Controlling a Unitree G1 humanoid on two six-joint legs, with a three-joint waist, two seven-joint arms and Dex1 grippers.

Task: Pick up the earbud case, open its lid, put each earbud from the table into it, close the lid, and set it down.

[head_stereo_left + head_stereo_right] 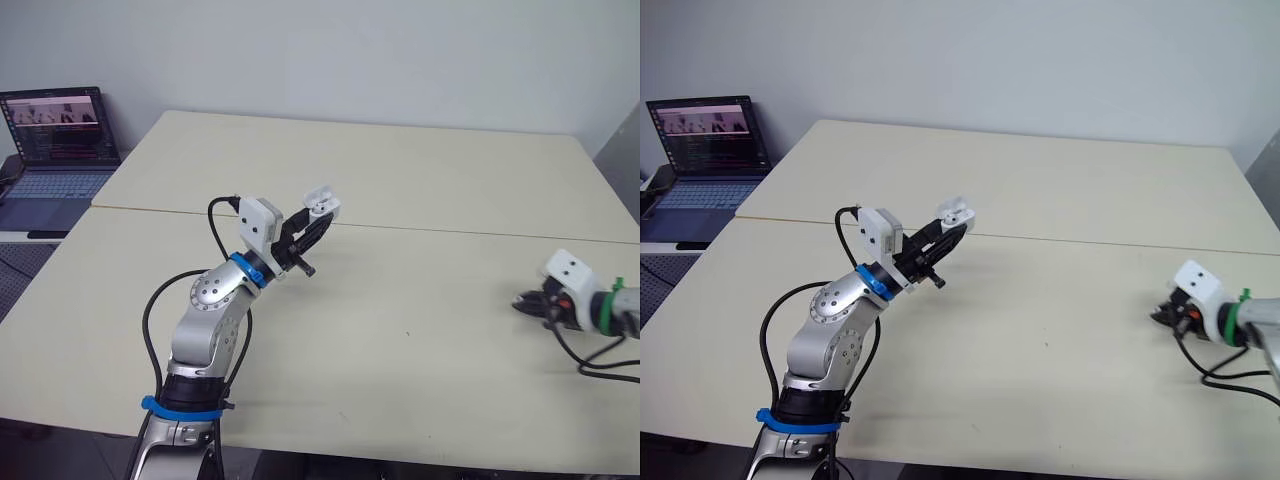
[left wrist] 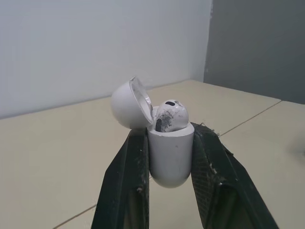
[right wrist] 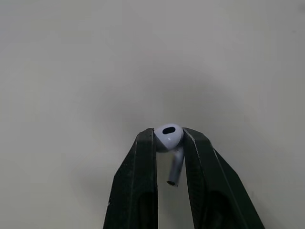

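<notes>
My left gripper (image 1: 318, 222) is raised over the middle of the table, shut on the white earbud case (image 2: 170, 152). The case's lid (image 2: 128, 104) is flipped open, and one white earbud (image 2: 169, 116) sits in the case. Far to the right, low over the table, my right gripper (image 1: 523, 305) is shut on the other white earbud (image 3: 169, 138), pinching its head with the stem hanging between the fingers (image 3: 143, 186).
The beige table (image 1: 420, 330) has a seam running across its middle. An open laptop (image 1: 58, 150) stands on a separate surface at the far left. Cables trail from both wrists.
</notes>
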